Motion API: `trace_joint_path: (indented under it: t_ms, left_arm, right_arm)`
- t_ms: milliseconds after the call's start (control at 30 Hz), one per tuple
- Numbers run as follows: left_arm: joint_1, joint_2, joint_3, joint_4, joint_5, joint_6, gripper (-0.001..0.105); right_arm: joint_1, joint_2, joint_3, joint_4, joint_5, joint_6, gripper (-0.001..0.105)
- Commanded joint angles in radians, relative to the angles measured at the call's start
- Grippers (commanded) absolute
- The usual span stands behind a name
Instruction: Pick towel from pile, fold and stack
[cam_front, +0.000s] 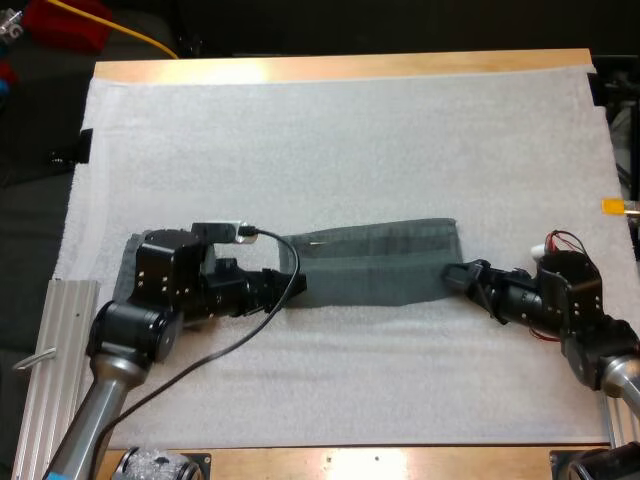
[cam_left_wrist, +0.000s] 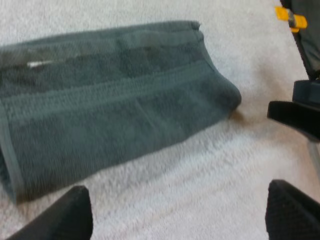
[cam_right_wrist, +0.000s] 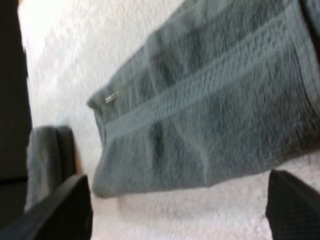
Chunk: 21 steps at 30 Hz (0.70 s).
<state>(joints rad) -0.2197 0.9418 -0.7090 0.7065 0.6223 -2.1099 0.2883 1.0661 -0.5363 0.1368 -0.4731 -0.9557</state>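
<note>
Fingers (cam_left_wrist: 75, 217) of the left gripper (cam_front: 288, 286) and right gripper (cam_front: 452, 274) stand apart, clear of the towel (cam_front: 375, 262). It lies folded lengthwise between them, probably awaiting the next fold.

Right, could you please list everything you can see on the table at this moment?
long towel: one, dark grey-green, folded flat mid-mat between the tools
second towel: one, dark grey-green, at the mat's left side by the left arm
mat: one, white, covering the table
table: one, wooden, under the mat
rail: one, silver metal, at the mat's near left edge
left tool: one, black, open, at the long towel's left end
right tool: one, black, open, at the long towel's right end
</note>
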Motion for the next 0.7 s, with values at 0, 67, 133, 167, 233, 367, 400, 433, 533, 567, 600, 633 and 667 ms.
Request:
trace_joint_path:
  t_ms: [0,67,133,167,233,367,400,433,533,567,600,633,667]
  left_arm:
    - [0.002,-0.016,-0.007,0.023,0.019,0.007,0.069]
    - [0.002,-0.028,-0.007,0.044,0.028,0.018,0.069]
    - [0.002,-0.043,-0.007,0.067,0.039,0.03,0.069]
    - [0.002,-0.05,-0.007,0.084,0.044,0.036,0.069]
    - [0.002,-0.055,-0.007,0.102,0.049,0.041,0.069]
    - [0.002,-0.055,-0.007,0.116,0.057,0.043,0.069]
    - [0.002,-0.055,-0.007,0.118,0.057,0.043,0.069]
    - [0.002,-0.055,-0.007,0.121,0.064,0.043,0.069]
    - [0.002,-0.055,-0.007,0.128,0.072,0.043,0.069]
    - [0.002,-0.055,-0.007,0.128,0.072,0.043,0.069]
    - [0.002,-0.055,-0.007,0.128,0.072,0.043,0.069]
    - [0.002,-0.055,-0.007,0.128,0.075,0.043,0.069]
    - [0.002,-0.055,-0.007,0.128,0.081,0.043,0.069]
  right_arm:
    - [-0.004,-0.016,-0.008,0.031,0.011,-0.024,0.07]
    - [-0.004,-0.03,-0.01,0.047,0.023,-0.045,0.07]
    - [-0.004,-0.039,-0.019,0.079,0.036,-0.072,0.07]
    - [-0.004,-0.038,-0.039,0.117,0.048,-0.108,0.07]
    - [-0.004,-0.038,-0.07,0.172,0.077,-0.172,0.07]
    - [-0.004,-0.037,-0.14,0.277,0.13,-0.277,0.07]
    - [-0.006,-0.036,-0.155,0.3,0.142,-0.303,0.07]
    - [-0.006,-0.036,-0.174,0.331,0.158,-0.332,0.07]
    - [-0.029,-0.021,-0.212,0.395,0.163,-0.384,0.07]
    - [-0.05,-0.013,-0.22,0.408,0.158,-0.394,0.07]
    - [-0.073,-0.004,-0.227,0.416,0.146,-0.406,0.07]
    - [-0.087,0.003,-0.231,0.422,0.132,-0.415,0.07]
    - [-0.126,0.019,-0.24,0.429,0.085,-0.428,0.07]
